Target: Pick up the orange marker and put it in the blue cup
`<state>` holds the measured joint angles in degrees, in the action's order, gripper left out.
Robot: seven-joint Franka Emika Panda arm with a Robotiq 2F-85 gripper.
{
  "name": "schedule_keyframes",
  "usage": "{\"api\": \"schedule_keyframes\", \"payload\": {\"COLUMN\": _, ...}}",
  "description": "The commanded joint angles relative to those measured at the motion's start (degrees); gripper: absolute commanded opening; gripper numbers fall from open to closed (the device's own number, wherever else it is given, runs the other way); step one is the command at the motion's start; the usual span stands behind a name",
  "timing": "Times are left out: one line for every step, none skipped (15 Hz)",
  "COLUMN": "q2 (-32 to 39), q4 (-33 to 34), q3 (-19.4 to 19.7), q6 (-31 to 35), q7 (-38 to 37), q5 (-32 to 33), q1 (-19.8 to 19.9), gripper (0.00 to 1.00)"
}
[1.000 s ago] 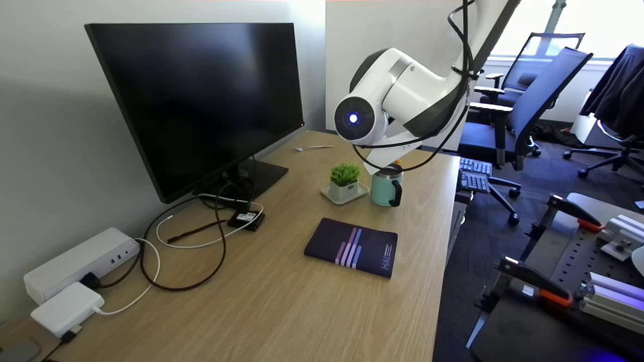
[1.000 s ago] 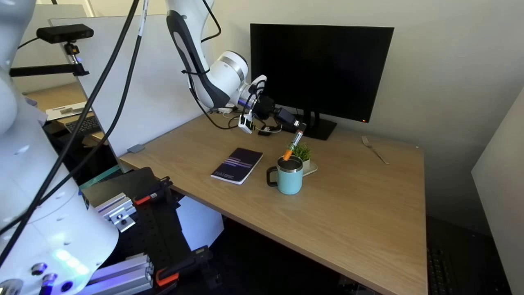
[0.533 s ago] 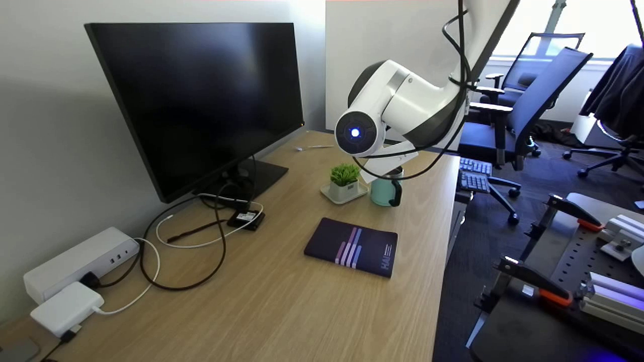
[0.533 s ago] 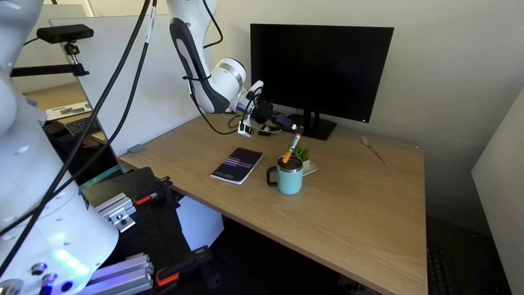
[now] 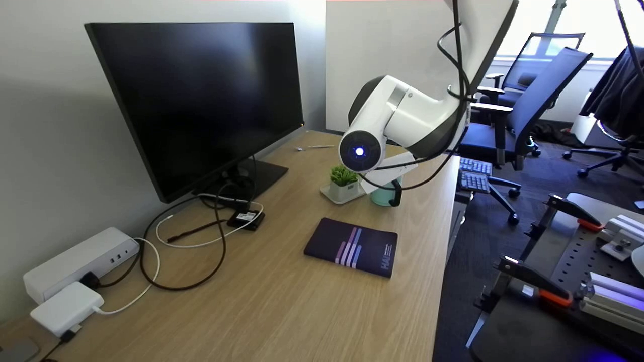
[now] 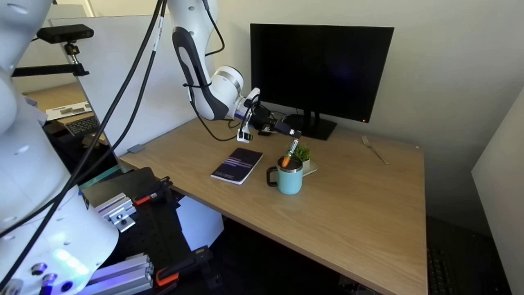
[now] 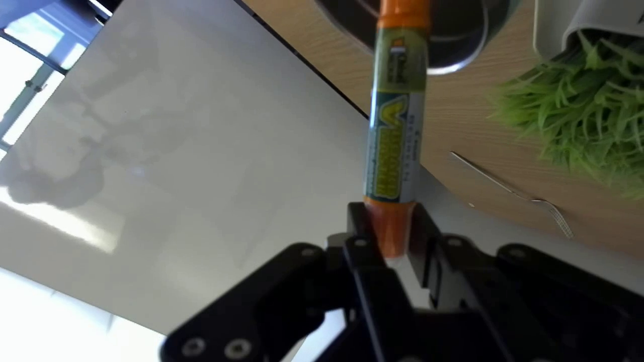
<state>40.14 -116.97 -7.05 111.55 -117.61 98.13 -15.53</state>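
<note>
Wood-look surface (image 6: pixel 352 213), robot arm (image 6: pixel 223 92) above, blue cup (image 6: pixel 290 183) w/ orange marker (image 7: pixel 395 130) at its mouth

The surface is stretching across both exterior views. White robot arm w/ dark trim is hanging over it. Big monitor (image 6: pixel 319 73) is standing on the surface, screen showing black. Dark notebook (image 6: pixel 237 164) w/ coloured stripes on its cover is lying flat, apart from the cup. Black pincer (image 7: pixel 390 226), best seen in wrist view, is gripping the marker's upper end, fingers (image 7: pixel 358 221) pressing from both sides w/ only the marker's thickness b/w them. Blue cup, light teal w/ metal rim, is standing upright; in an exterior view the arm is covering part of it, its black handle (image 5: pixel 396 193) showing. Small potted plant (image 5: pixel 344 185) is sitting on a pale tray (image 6: pixel 311 168) just beside the cup. Metal fork (image 6: pixel 376 151) is lying well apart from both. Orange marker, labelled & orange at both ends, is slanting; in an exterior view its lower end (image 6: pixel 285 162) is showing within the cup's mouth, depth hard to tell.
</note>
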Motion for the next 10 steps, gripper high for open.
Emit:
{"api": "schedule_keyframes", "payload": {"q2": 1.9, "q4": 0.5, "q3": -0.9, "q6": -2.8, "q7": -2.7, "q5": 3.2, "q1": 0.8, "gripper": 0.05}}
{"api": "schedule_keyframes", "payload": {"q2": 2.4, "q4": 0.5, "q3": -1.0, "q6": -2.9, "q7": -2.9, "q5": 3.7, "q1": 0.8, "gripper": 0.05}}
{"api": "schedule_keyframes", "payload": {"q2": 2.8, "q4": 0.5, "q3": -0.9, "q6": -3.2, "q7": -3.1, "q5": 4.2, "q1": 0.9, "gripper": 0.05}}
{"api": "schedule_keyframes", "payload": {"q2": 3.2, "q4": 0.5, "q3": -1.0, "q6": -3.6, "q7": -3.2, "q5": 4.6, "q1": 0.9, "gripper": 0.05}}
{"api": "schedule_keyframes", "payload": {"q2": 3.6, "q4": 0.5, "q3": -1.0, "q6": -3.8, "q7": -3.3, "q5": 4.9, "q1": 1.1, "gripper": 0.05}}
{"api": "schedule_keyframes", "payload": {"q2": 3.9, "q4": 0.5, "q3": -1.1, "q6": -3.9, "q7": -3.4, "q5": 5.1, "q1": 1.2, "gripper": 0.05}}
{"api": "schedule_keyframes", "payload": {"q2": 4.1, "q4": 0.4, "q3": -1.2, "q6": -3.9, "q7": -3.5, "q5": 5.3, "q1": 1.3, "gripper": 0.05}}
{"api": "schedule_keyframes", "payload": {"q2": 4.2, "q4": 0.3, "q3": -1.2, "q6": -3.9, "q7": -3.6, "q5": 5.5, "q1": 1.4, "gripper": 0.05}}
{"api": "schedule_keyframes", "payload": {"q2": 4.4, "q4": 0.3, "q3": -1.2, "q6": -3.9, "q7": -3.7, "q5": 5.7, "q1": 1.5, "gripper": 0.05}}
{"api": "schedule_keyframes", "payload": {"q2": 4.5, "q4": 0.3, "q3": -1.3, "q6": -3.9, "q7": -3.7, "q5": 5.8, "q1": 1.5, "gripper": 0.05}}
